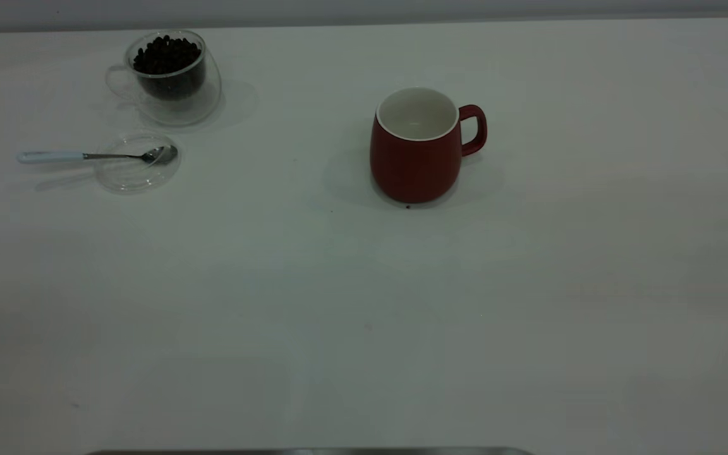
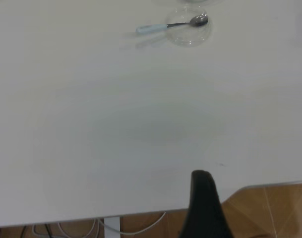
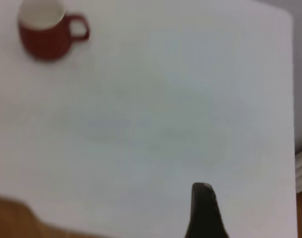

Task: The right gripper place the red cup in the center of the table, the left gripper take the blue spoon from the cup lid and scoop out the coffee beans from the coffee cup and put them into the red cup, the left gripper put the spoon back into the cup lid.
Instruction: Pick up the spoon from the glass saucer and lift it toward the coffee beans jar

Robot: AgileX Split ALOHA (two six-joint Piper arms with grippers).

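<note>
The red cup [image 1: 418,148] stands upright and empty near the middle of the white table [image 1: 364,303], handle to the right; it also shows in the right wrist view [image 3: 46,34]. The clear coffee cup [image 1: 171,79] holds coffee beans [image 1: 167,55] at the far left. In front of it the blue spoon [image 1: 86,155] lies with its bowl on the cup lid [image 1: 138,162]. Spoon [image 2: 170,25] and lid [image 2: 189,32] also show in the left wrist view. Neither gripper is in the exterior view. The left gripper [image 2: 203,198] hangs over the table's near edge, the right gripper [image 3: 204,208] over bare table; both are far from the objects.
The table's near edge, wooden floor [image 2: 270,208] and cables [image 2: 136,229] show in the left wrist view. The table's side edge [image 3: 293,124] shows in the right wrist view. A grey strip [image 1: 307,451] lies at the bottom of the exterior view.
</note>
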